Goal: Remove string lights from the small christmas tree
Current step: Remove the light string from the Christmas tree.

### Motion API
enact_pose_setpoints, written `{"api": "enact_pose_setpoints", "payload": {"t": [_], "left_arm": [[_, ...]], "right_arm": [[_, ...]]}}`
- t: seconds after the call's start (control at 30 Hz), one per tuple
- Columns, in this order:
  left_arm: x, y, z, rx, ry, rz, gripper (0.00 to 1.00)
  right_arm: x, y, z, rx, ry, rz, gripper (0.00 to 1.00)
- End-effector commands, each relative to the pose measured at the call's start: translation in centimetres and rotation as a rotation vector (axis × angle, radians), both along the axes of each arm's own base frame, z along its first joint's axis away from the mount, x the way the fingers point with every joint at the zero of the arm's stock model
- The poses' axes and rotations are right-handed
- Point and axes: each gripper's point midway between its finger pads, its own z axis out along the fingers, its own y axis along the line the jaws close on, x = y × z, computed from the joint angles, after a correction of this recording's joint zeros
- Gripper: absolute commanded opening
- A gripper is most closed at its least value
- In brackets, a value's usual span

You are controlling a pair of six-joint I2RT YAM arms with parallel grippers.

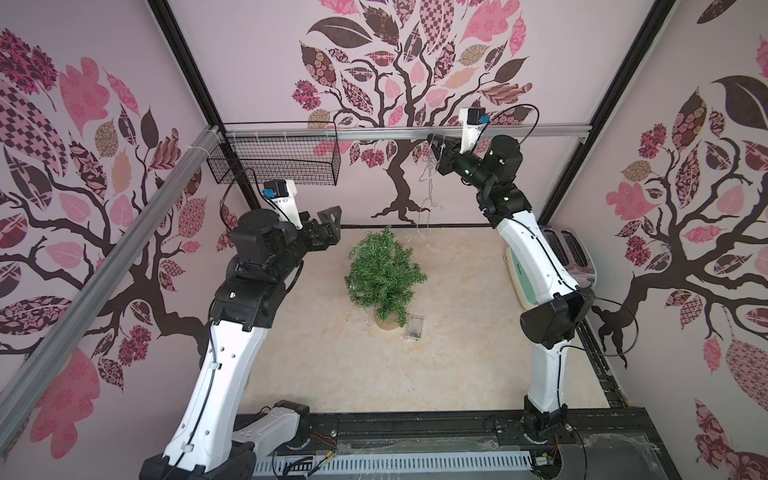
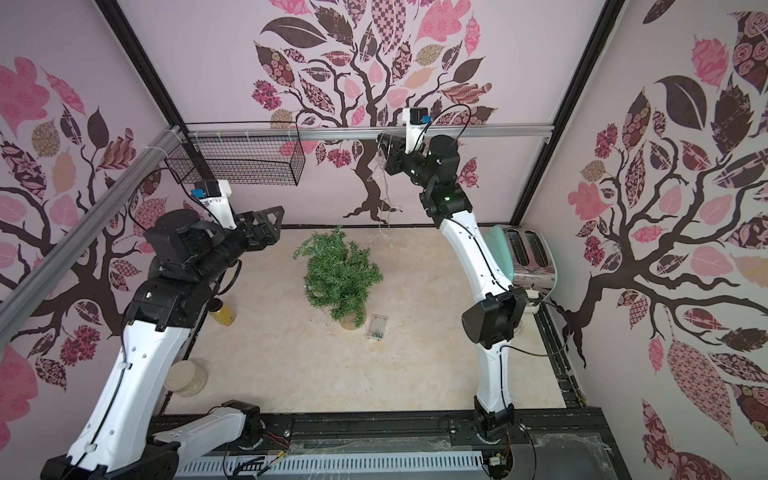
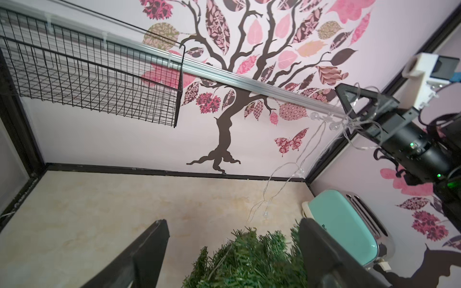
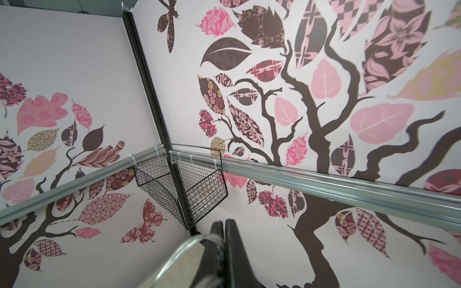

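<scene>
The string lights, a thin clear-silvery wire dotted with small clear bulbs, hang in loose loops in the upper centre of both top views. They hang from the right end effector, whose jaws are pressed together on the wire high by the back wall. Lower strands appear to run into the small christmas tree, a bushy green needle-branched conifer on a round tan base at mid-frame. The clear rectangular battery box lies on the beige marbled counter just beside that base. The left end effector hovers left of the treetop, jaws wide apart and empty. The slick, hair-thin wire could snag in the springy needles and tip the light tree, or slip through the smooth black jaws. If dragged, the box might catch the base.
</scene>
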Motion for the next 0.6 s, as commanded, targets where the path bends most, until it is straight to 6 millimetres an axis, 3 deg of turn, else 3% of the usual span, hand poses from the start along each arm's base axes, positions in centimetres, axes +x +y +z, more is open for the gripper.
{"api": "enact_pose_setpoints", "payload": {"t": [0.0,0.3,0.57], "left_arm": [[2.1,-1.3,1.6,-0.118,-0.085,-0.129,0.87],[9.5,-4.6,-2.1,-0.090,-0.102,-0.322,0.84],[12.6,-6.8,-5.9,-0.108,-0.100,-0.436,0.84]], "right_arm": [[-1.6,1.2,2.2,0.072,-0.030,0.139,0.00],[-1.4,5.6,0.9,0.179,0.023,0.315,0.00],[-1.5,8.6,-0.7,0.238,0.057,0.382,0.00]]}}
